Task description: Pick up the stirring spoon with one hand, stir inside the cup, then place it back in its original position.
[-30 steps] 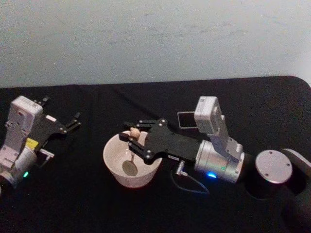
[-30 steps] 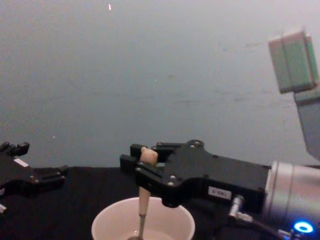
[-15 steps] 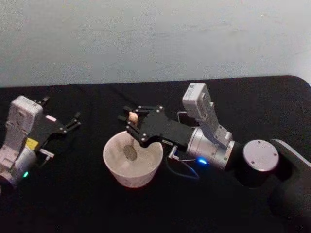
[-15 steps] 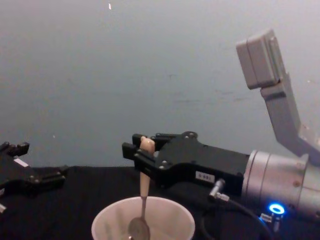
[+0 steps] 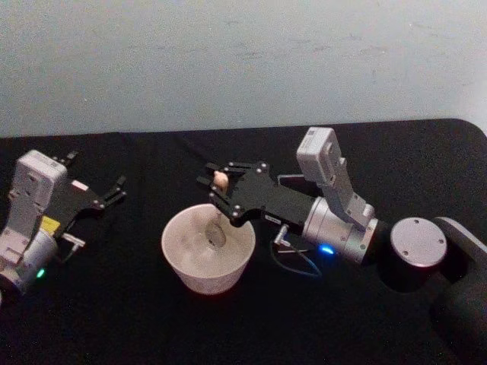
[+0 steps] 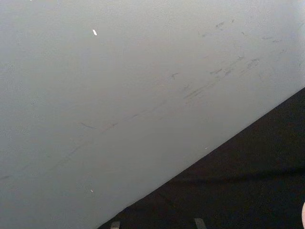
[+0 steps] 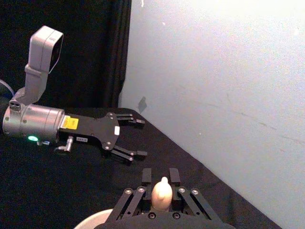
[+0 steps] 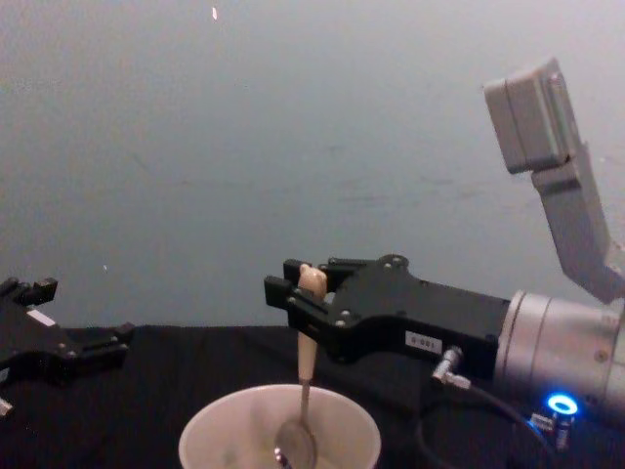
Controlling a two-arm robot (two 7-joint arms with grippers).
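On the black worktop [image 5: 137, 319], near the middle, stands a wide cream cup [image 5: 204, 278]. It holds the spoon [image 5: 218, 222], which stands nearly upright. From the chest view, the spoon [image 8: 305, 376] has its shiny round bowl low inside the cup [image 8: 220, 437], below the rim and nearer the right side. Whether the bowl touches the bottom cannot be told.

Its beige handle rises above the rim into the right gripper [image 5: 214, 182], which reaches in from the right and hangs over the far edge of the cup. The 2 fingers are closed narrowly on the top of the handle, and the knob sticks up between them. The right wrist view shows the same grip, with the pale knob wedged between the right gripper's [image 7: 160, 177] black fingers [image 7: 146, 174].

Just behind that arm, a dark square holder [image 5: 291, 181] shows in part on the worktop. What is in it cannot be told.

At the left edge of the worktop, well apart from the cup, the left gripper [image 5: 96, 173] is parked above the surface. Its fingers are spread wide and grip nothing. It points toward the pale wall [image 5: 228, 61].
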